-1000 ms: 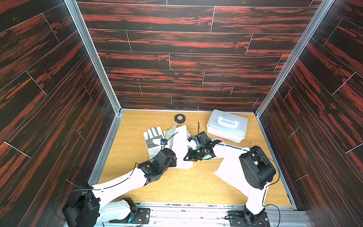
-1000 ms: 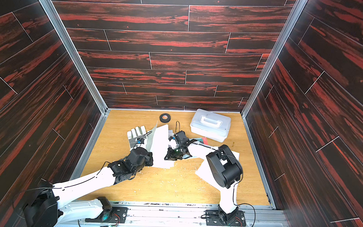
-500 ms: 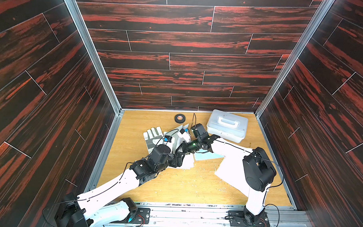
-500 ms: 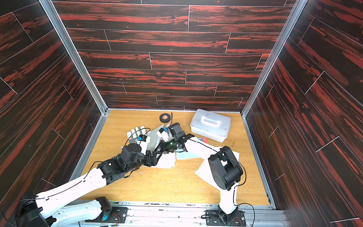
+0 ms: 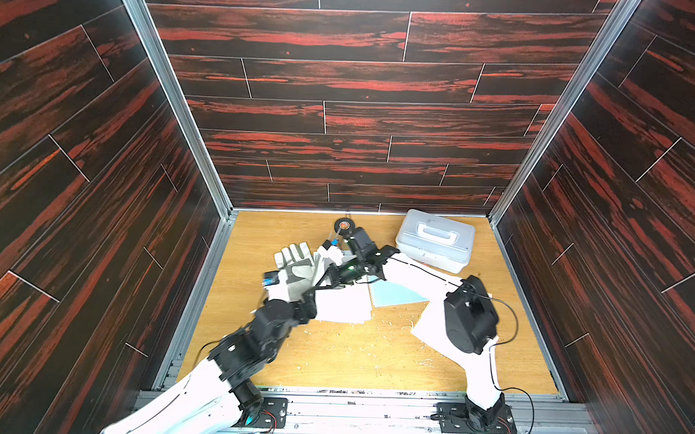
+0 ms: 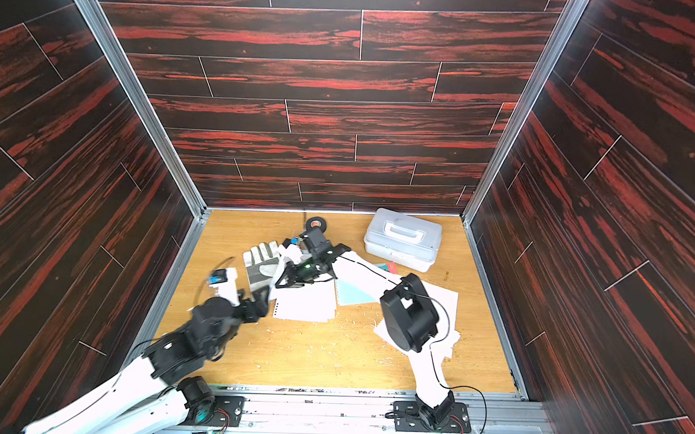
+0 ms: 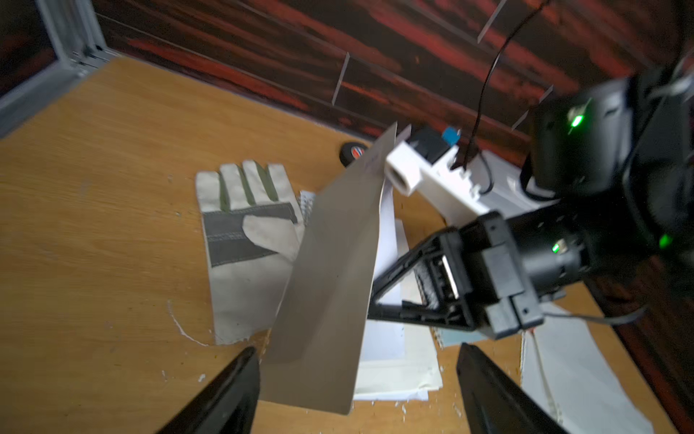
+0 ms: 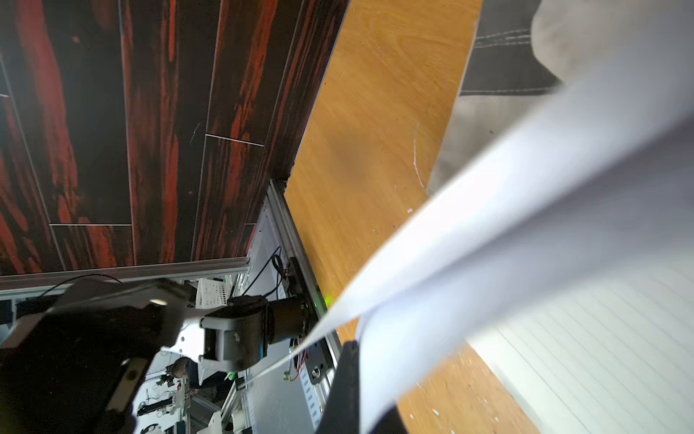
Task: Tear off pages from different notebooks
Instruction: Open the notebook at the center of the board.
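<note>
Oak-veneer tabletop [image 7: 94, 225], centre of the left wrist view: thin white paper page [image 7: 330, 263] standing tilted on edge.
Judged light, limp and easily torn, best pinched near a margin. Black right gripper [image 7: 375, 300] is clamped on its side edge. Black left gripper [image 7: 356, 390] gapes empty at its lower edge. White-and-grey work glove [image 7: 244, 244] lies just beside.

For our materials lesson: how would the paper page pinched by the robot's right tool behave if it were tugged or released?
Probably floppy: the page curves in the right wrist view. Likely light: a pinch by the right tool at one edge holds it up. It may tear easily: the loose page on the table has a ragged punched edge.
</note>
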Robot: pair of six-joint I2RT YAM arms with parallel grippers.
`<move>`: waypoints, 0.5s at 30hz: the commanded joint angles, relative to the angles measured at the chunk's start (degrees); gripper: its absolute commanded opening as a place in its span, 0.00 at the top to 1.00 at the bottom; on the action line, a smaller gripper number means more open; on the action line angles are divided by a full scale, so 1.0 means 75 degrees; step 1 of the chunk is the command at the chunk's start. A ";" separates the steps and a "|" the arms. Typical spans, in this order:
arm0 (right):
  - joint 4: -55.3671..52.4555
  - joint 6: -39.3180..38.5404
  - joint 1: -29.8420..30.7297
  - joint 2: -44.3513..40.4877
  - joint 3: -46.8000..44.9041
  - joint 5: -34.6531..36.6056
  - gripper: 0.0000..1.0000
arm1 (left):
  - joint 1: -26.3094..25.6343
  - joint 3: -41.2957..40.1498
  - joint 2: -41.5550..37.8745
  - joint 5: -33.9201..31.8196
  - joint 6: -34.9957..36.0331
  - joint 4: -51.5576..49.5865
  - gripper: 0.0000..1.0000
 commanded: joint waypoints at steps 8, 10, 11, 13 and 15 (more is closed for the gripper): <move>-0.2848 -0.0949 0.1148 0.2582 0.4197 0.1593 0.64 | 0.0059 -0.0355 -0.2256 -0.1784 -0.1263 -0.1685 0.14; -0.2618 -0.0763 0.1148 0.2584 0.4219 0.1776 0.56 | 0.0065 -0.0308 -0.2445 -0.1939 -0.1234 -0.1912 0.14; -0.2550 -0.0714 0.1142 0.2492 0.4216 0.2065 0.53 | 0.0066 -0.0292 -0.2523 -0.2024 -0.1221 -0.2025 0.14; -0.2538 -0.0640 0.1139 0.2215 0.4190 0.2984 0.51 | 0.0059 -0.0300 -0.2587 -0.2094 -0.1138 -0.2105 0.14; -0.2356 -0.0568 0.1125 0.1742 0.3837 0.3996 0.49 | 0.0067 -0.0383 -0.2478 -0.2017 -0.0956 -0.2026 0.14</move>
